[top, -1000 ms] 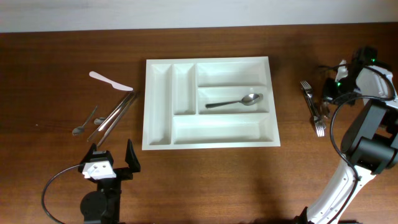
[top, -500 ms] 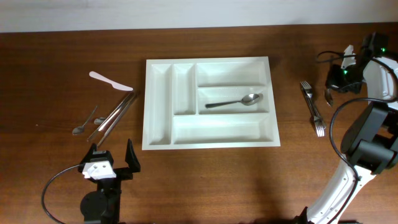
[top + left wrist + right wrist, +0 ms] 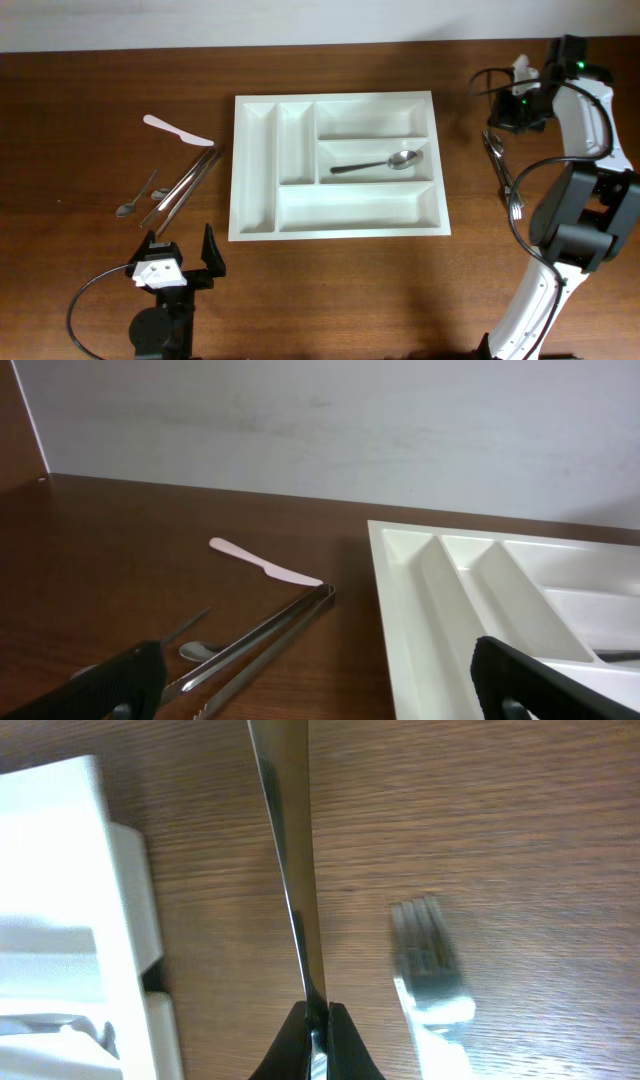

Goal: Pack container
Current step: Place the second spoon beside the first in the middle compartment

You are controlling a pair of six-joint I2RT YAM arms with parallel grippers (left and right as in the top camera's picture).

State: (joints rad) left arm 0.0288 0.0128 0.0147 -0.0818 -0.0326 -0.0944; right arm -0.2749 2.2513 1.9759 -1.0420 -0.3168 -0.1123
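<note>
The container, a white tray [image 3: 335,226] with five compartments, lies mid-table; it also shows in the left wrist view [image 3: 420,610] and the right wrist view [image 3: 60,870]. A metal spoon [image 3: 385,163] lies in its middle wide compartment. My right gripper [image 3: 515,106] hovers just right of the tray's far right corner. In the right wrist view it [image 3: 316,1020] is shut on a flat metal utensil [image 3: 290,850]; which kind is not clear. My left gripper [image 3: 180,262] is open and empty in front of the tray's left end, its fingers wide apart [image 3: 315,690].
Forks [image 3: 505,178] lie on the table right of the tray, one showing in the right wrist view [image 3: 430,970]. Left of the tray lie a white plastic knife [image 3: 176,130], metal tongs [image 3: 188,182] and a small spoon [image 3: 136,198]. A wall stands behind the table.
My right gripper has moved left and toward the far edge, from beside the forks to near the tray's far right corner, holding the utensil. The left arm has not moved.
</note>
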